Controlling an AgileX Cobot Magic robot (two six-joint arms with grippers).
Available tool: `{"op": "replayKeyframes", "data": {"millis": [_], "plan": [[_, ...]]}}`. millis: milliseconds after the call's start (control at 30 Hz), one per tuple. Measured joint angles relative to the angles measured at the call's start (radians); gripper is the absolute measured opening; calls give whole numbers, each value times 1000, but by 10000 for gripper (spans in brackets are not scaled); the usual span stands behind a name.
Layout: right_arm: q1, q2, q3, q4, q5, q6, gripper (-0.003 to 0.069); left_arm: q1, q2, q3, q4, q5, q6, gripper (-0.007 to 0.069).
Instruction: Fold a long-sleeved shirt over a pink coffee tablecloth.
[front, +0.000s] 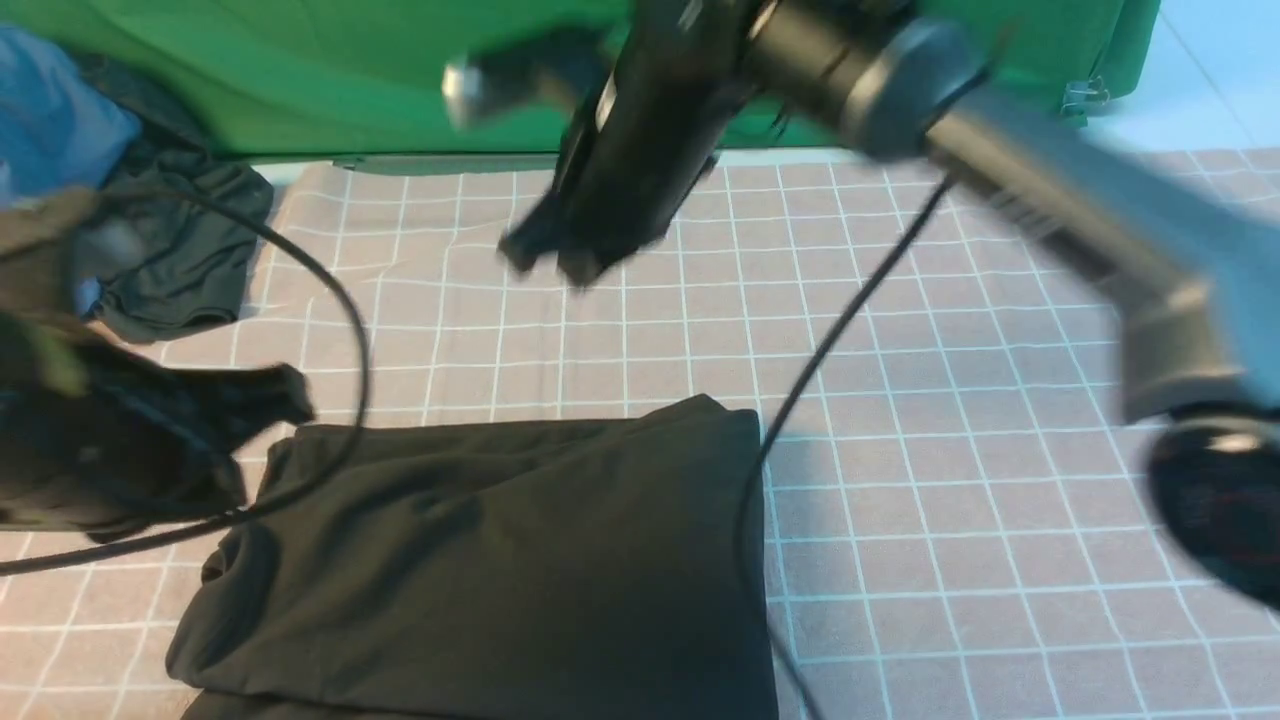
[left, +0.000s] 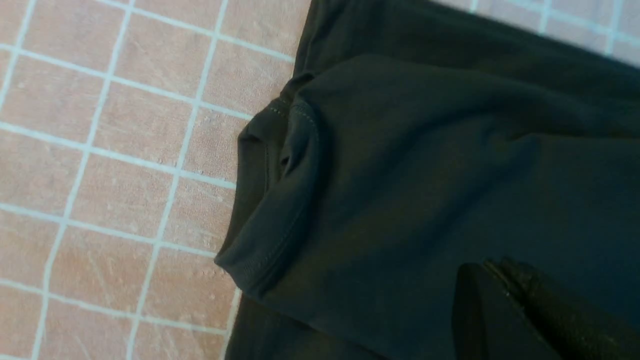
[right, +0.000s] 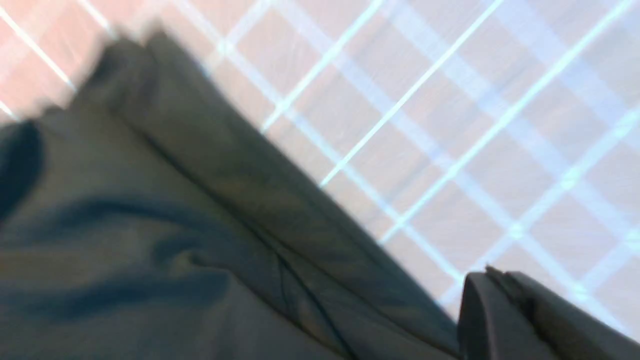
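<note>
Nearest of all lies the long-sleeved shirt (front: 500, 560), folded into a thick black block on the pink coffee tablecloth (front: 1000, 520). It sits directly under the left jaws and on the near side of the right jaws.

The left jaws, at the end of the blurred left arm (front: 100, 450), are pressed together with nothing between them. They hang over the shirt's far left corner, and they do not touch the fabric. From the left wrist view, black cloth fills the space beneath them. A stitched, rounded edge of the shirt lies a little ahead of their tips, with the white-gridded cloth beyond it.

The right jaws are closed too and carry nothing. The right arm (front: 1050, 210) holds them raised above bare tablecloth, well clear of the shirt's far edge. In the right wrist view, which is blurred, a long layered fold of the shirt runs to one side of the tips and gridded cloth shows on the other.

A black cable (front: 830, 330) drops below the right jaws and runs along the shirt's right edge. Beyond both pairs of jaws hangs a green cloth (front: 300, 70). Off past the left jaws lie a dark grey garment (front: 180, 250) and a blue garment (front: 50, 110).
</note>
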Motion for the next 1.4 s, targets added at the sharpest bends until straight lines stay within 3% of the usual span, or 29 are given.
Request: {"op": "replayKeyframes", "data": {"millis": [267,433,667,833,1100,1233,1400], "plan": [[-11,-265,329,-11,6,-56,38,0,270,-174,-112,8,218,13],[-59,-475,675,-21,-5,-93,38,0,419,-322,-135,-43,448,13],[-128,-710,966,-20,-193,-97,37,0,551,-354,-134,-157,543,21],[-146,-779,1067,-17,-251,-89,35,0,630,-354,-114,-155,558,112],[-147,-786,1083,-14,-314,-89,35,0,701,-355,-48,-159,559,382],[-147,-786,1083,-14,-341,-90,35,0,713,-355,-50,-150,563,444],[-147,-786,1083,-13,-348,-90,35,0,712,-355,-55,-116,600,440]]}}
